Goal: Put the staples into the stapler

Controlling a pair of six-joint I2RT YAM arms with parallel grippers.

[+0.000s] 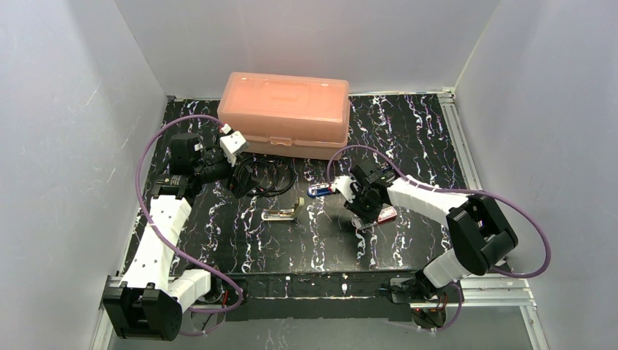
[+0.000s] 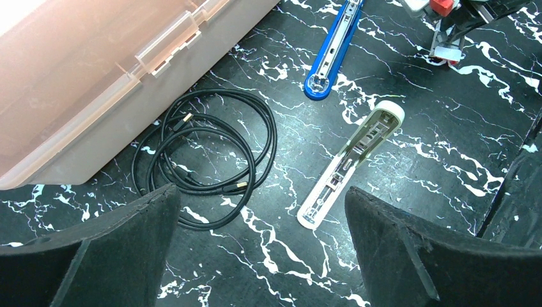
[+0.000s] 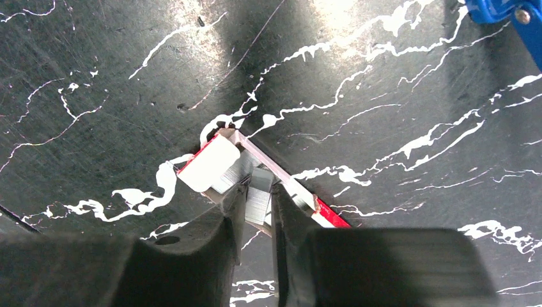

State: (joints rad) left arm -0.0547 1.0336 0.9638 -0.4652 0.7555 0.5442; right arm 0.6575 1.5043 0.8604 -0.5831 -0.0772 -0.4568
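The staples box [image 3: 208, 163], pink-red with its white tray slid out, lies on the black marbled table; it also shows in the top view [image 1: 386, 214]. My right gripper [image 3: 259, 192] reaches into the tray and is shut on a silvery strip of staples [image 3: 257, 208]. In the top view the right gripper [image 1: 366, 213] is right of centre. A white stapler [image 2: 355, 163], opened with its top cover standing up, lies mid-table [image 1: 280, 213]. A blue stapler [image 2: 332, 48] lies beyond it [image 1: 321, 191]. My left gripper [image 2: 261, 192] is open and empty above the table, left of the white stapler [image 1: 240, 179].
A closed translucent pink-orange plastic case [image 1: 284, 113] stands at the back. A coiled black cable [image 2: 204, 160] lies in front of it, beside my left gripper. White walls enclose the table on three sides.
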